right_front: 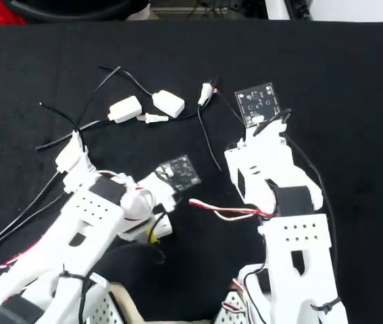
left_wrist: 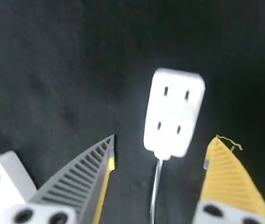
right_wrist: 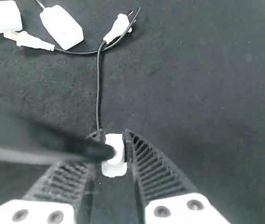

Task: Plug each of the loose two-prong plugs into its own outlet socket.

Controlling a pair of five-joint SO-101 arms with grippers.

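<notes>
The desk (right_front: 353, 74) wears a black cloth. On it lies a white outlet block (right_front: 169, 104). Just left of it lies a second block (right_front: 125, 109), a small plug (right_front: 152, 118) just below it, a second plug (right_front: 207, 93) to its right, and thin black cables (right_front: 134, 82) around it.

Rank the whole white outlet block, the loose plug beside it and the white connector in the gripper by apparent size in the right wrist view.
1. outlet block, largest.
2-3 unranked: loose plug and white connector in the right gripper look similar, and the connector is nearer the camera.
</notes>
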